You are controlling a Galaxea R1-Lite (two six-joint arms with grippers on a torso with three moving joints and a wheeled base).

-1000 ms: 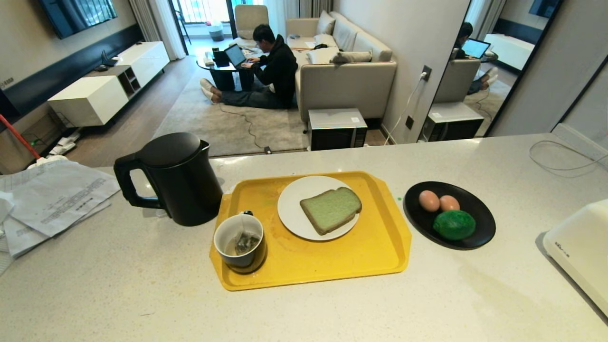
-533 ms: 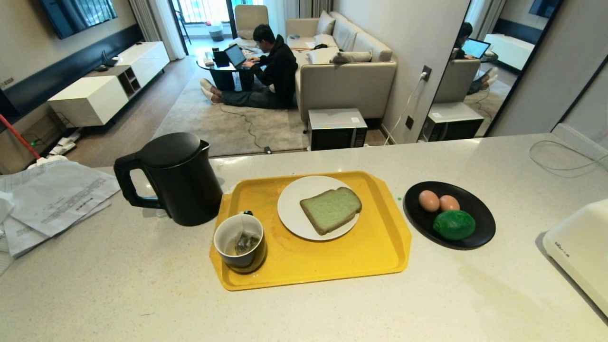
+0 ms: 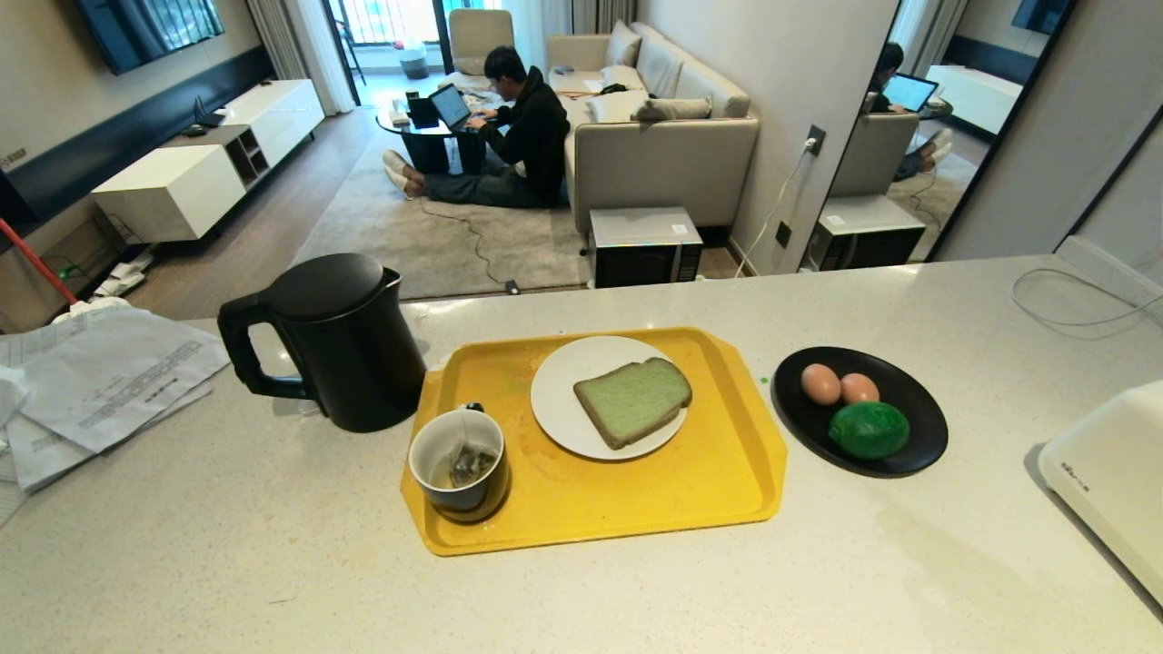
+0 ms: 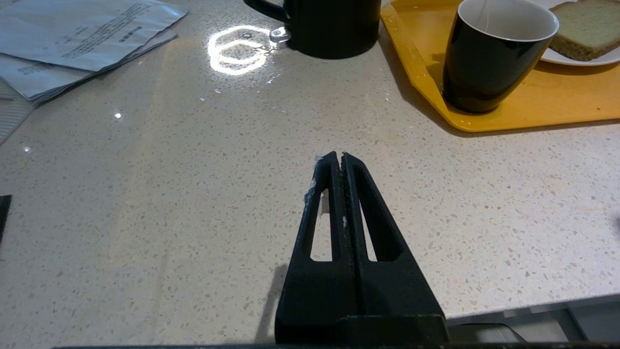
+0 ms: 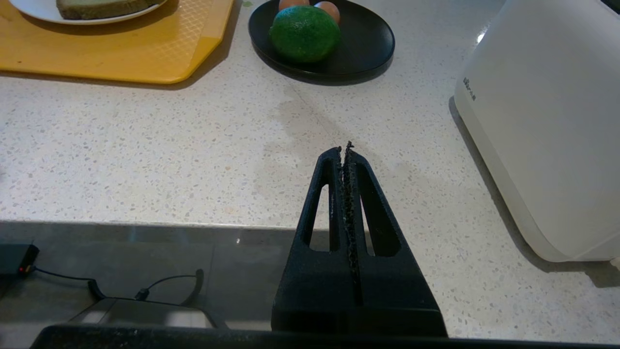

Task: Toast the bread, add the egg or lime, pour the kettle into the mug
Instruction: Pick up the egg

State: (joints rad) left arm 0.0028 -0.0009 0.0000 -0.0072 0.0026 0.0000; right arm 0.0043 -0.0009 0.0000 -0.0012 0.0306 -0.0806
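On the speckled bench (image 3: 273,545) the pouring looks done. Bread (image 3: 633,400) lies flat on the white plate (image 3: 556,400), untoasted by the look of it, plate sitting on the yellow tray (image 3: 636,509). Mug (image 3: 457,460) stands at the tray's near left corner with a tea bag (image 3: 468,463) inside (liquid around it, as far as I can tell). Kettle (image 3: 341,341) stands upright on the bench just left of the tray, handle pointing left, lid down. Black dish (image 3: 922,427) right of the tray holds two eggs, the nearer-left egg (image 3: 820,383) touching its twin, and the lime (image 3: 869,430) in front of them. White toaster (image 3: 1113,472) sits at the far right edge, well apart from the bread.

Left tool (image 4: 341,157) is pressed fully closed, empty, over bare bench near the front edge, short of the mug. Right tool (image 5: 345,149) is likewise closed tight with nothing in it, at the bench's front edge between dish and toaster. Neither arm shows in the head view.

Judgement: pouring looks done; toasting and adding egg or lime remain. Papers (image 3: 100,372) lie at far left; a person (image 3: 518,127) sits in the room beyond, uninvolved.
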